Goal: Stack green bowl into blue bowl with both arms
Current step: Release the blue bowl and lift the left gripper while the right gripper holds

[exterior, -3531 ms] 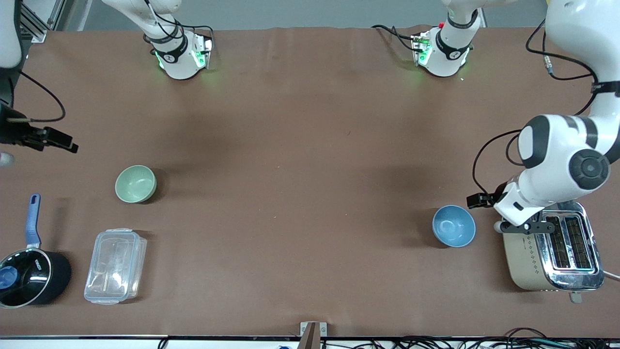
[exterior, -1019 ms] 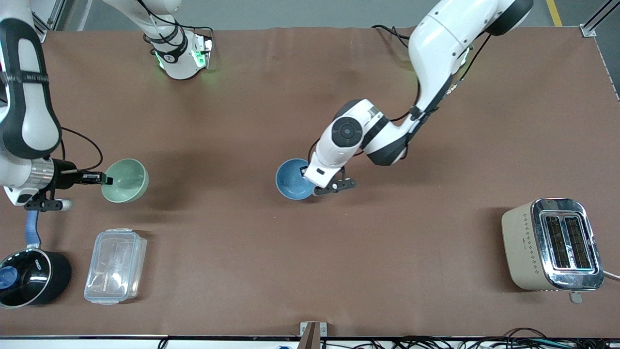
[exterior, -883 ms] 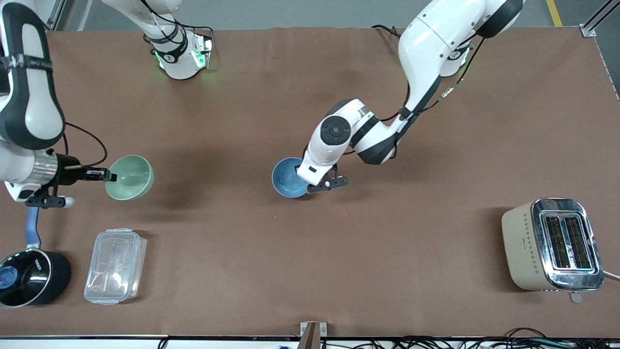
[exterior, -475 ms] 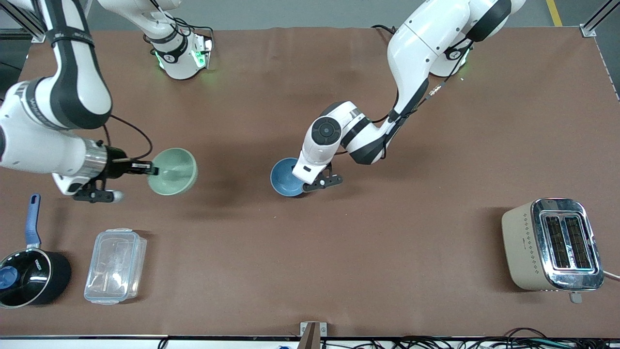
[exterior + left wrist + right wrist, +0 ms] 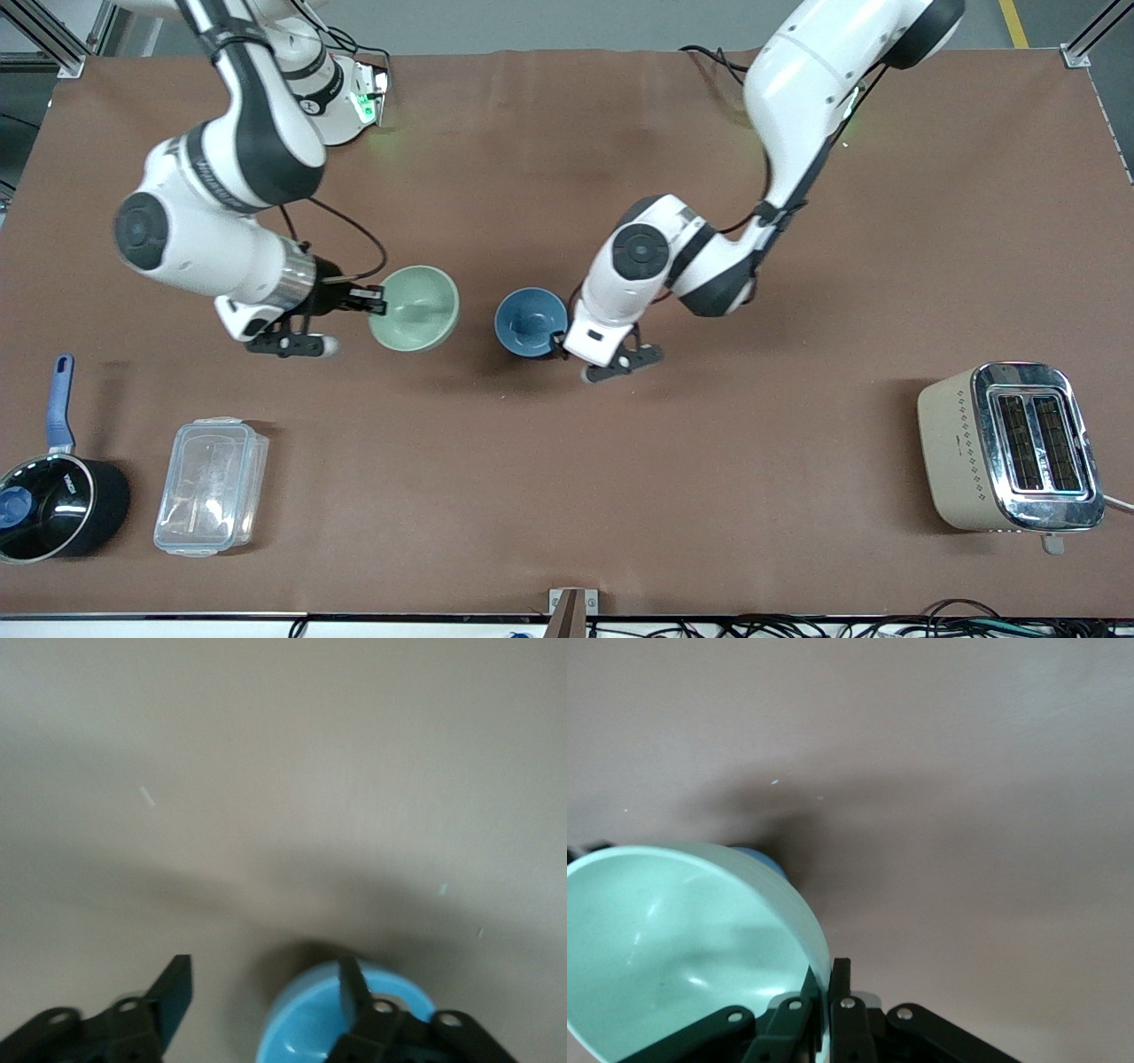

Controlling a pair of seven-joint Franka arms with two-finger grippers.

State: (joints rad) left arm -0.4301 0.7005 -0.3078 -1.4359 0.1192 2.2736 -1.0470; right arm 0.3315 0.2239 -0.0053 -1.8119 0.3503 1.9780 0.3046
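The blue bowl (image 5: pixel 530 322) stands upright on the brown table near its middle. My left gripper (image 5: pixel 567 344) is open at the bowl's rim; in the left wrist view (image 5: pixel 264 985) one finger (image 5: pixel 351 979) lies over the blue bowl (image 5: pixel 310 1032) and the other (image 5: pixel 177 988) stands clear of it. My right gripper (image 5: pixel 379 301) is shut on the rim of the green bowl (image 5: pixel 414 308) and holds it above the table beside the blue bowl, toward the right arm's end. In the right wrist view the gripper (image 5: pixel 830 981) pinches the green bowl's (image 5: pixel 673 939) wall, and the blue bowl (image 5: pixel 757 855) peeks past its rim.
A beige and chrome toaster (image 5: pixel 1010 447) stands at the left arm's end, near the front camera. A clear plastic container (image 5: pixel 211 486) and a black saucepan (image 5: pixel 53 496) with a blue handle stand at the right arm's end, near the front camera.
My right arm has carried the green bowl from the right arm's end toward the middle, close to the blue bowl. My left gripper is opening at the blue bowl's rim.
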